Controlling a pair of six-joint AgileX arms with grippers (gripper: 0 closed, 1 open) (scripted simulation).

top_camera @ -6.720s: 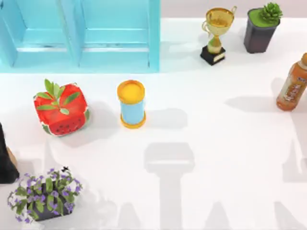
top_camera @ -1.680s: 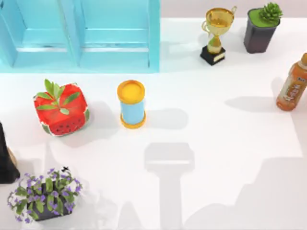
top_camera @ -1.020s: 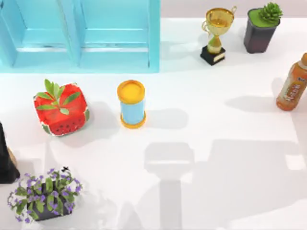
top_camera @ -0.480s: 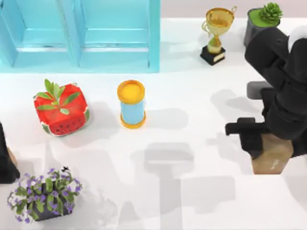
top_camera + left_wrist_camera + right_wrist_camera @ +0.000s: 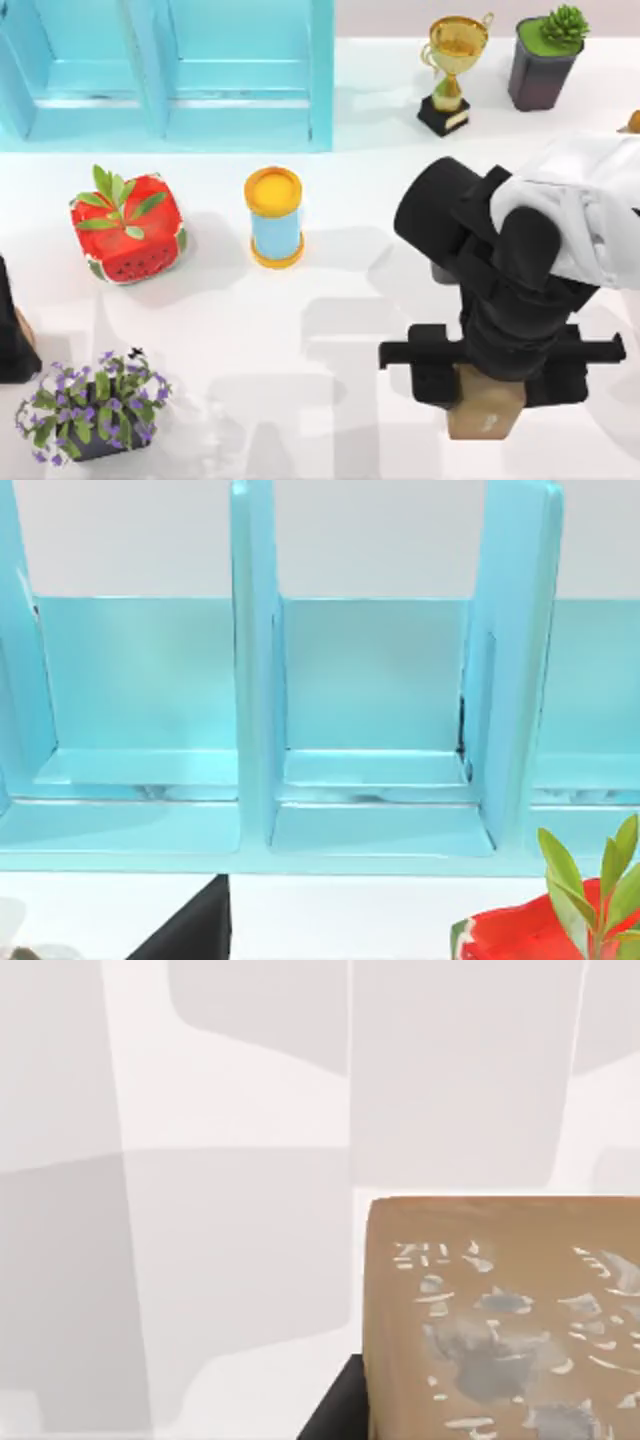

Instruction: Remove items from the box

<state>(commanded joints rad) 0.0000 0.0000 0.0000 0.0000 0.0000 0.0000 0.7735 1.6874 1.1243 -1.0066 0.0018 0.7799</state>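
Note:
A tan cardboard-coloured block [image 5: 487, 417] with a small white mark hangs under my right gripper [image 5: 489, 392], low in the right half of the top view. The gripper's black fingers [image 5: 436, 377] are shut on the block's two sides. Up close in the right wrist view, the block [image 5: 500, 1310] shows a worn whitish print, with white table behind it. My left arm [image 5: 10, 335] is parked at the left edge of the table. The box is out of view.
A blue cylinder with orange ends [image 5: 273, 217] stands mid-table, left of my right arm. A watermelon cube [image 5: 127, 227], a purple flower pot [image 5: 90, 405], a blue shelf unit [image 5: 170, 70], a gold trophy [image 5: 453, 72] and a succulent pot [image 5: 545, 60] ring the table. The orange bottle's cap [image 5: 632, 122] peeks out at the right edge.
My right arm came in from the right side holding the tan block, then moved left and toward the front edge. It now hides most of the orange bottle.

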